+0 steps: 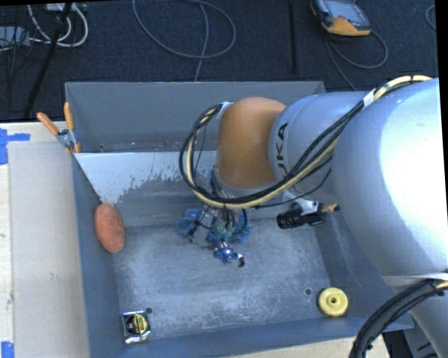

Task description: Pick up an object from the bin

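- The gripper (pixel 221 234) is low in the middle of the bin (pixel 216 296), under the arm's orange cover.
- It is right on a small blue bunch of stuff (pixel 227 251) in the middle of the frame.
- I cannot tell if the gripper is squeezing or let go.
- An orange lump (pixel 110 227) lies far left.
- A yellow round thing (pixel 333 302) lies at the lower right.
- A little tape measure (pixel 136 324) lies at the lower left.

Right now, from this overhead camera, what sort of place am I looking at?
Probably a robotics lab or test cell: a big silver robot arm reaches into a grey metal bin, and loose cables trail across the dark floor behind it.
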Tool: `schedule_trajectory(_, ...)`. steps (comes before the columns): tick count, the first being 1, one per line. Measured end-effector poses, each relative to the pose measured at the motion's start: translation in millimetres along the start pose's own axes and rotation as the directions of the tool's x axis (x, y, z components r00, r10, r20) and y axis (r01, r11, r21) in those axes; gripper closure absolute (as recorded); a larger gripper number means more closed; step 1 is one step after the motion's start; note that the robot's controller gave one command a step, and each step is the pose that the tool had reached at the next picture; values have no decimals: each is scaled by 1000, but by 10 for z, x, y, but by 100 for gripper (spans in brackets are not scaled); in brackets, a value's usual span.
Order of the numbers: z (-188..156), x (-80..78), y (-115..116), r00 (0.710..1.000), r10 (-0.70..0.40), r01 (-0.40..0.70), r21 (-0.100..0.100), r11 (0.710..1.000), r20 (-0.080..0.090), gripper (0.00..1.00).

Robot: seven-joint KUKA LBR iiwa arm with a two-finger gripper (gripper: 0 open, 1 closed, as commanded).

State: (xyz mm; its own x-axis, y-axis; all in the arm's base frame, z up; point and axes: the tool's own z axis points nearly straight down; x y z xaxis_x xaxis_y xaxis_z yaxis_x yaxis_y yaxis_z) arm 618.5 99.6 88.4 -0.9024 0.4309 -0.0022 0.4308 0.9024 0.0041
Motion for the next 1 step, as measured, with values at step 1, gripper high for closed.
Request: schedule_trajectory(1, -164, 10, -14, 1000, 0, 0, 6, 1000, -6, 100)
